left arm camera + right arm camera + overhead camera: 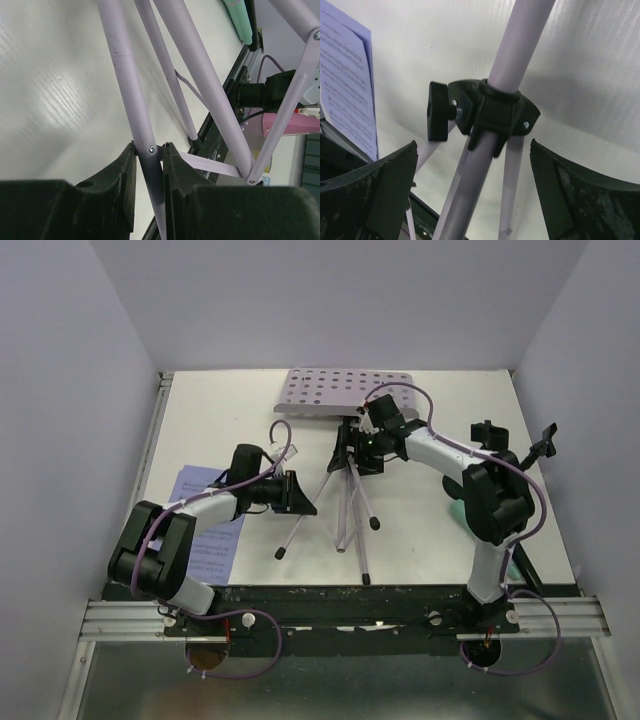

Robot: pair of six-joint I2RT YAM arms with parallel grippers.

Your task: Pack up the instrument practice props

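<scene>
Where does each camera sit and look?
Top: above and behind, looking down at the table; left arm, right arm show.
Left wrist: on that arm, facing the left hand, shut on a tripod leg.
Right wrist: on that arm, facing the open right hand straddling the black clamp.
Shared: every view shows the pale lilac tripod.

The tripod legs are smooth, pale metal tubes with a satin sheen (a few small scuffs). Its clamp collar is matt black plastic. The white worktop looks faintly ribbed and slightly glossy. The sheet-music pages are matt printed paper.
</scene>
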